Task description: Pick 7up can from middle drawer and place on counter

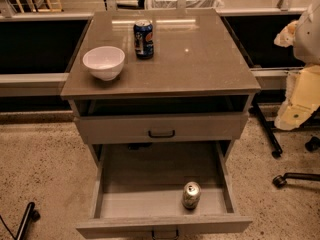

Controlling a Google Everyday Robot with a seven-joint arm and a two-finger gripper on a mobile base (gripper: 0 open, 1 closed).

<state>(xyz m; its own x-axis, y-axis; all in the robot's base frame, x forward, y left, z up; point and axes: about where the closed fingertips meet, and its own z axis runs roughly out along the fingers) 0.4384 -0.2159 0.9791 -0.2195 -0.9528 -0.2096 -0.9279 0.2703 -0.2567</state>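
The 7up can, pale silver-green with a shiny top, stands upright on the floor of the pulled-out middle drawer, near its front right corner. The drawer's dark handle shows at the bottom edge of the view. The counter is the glossy grey-brown top of the cabinet, above and behind the drawer. My gripper is the cream and white part of my arm at the far right edge. It hangs beside the cabinet clearly above counter height, well apart from the can and holding nothing I can see.
A white bowl sits at the counter's front left, and a dark blue can stands behind it. A shut drawer front with a black bar handle is above the open drawer. Chair wheels stand on the speckled floor at right.
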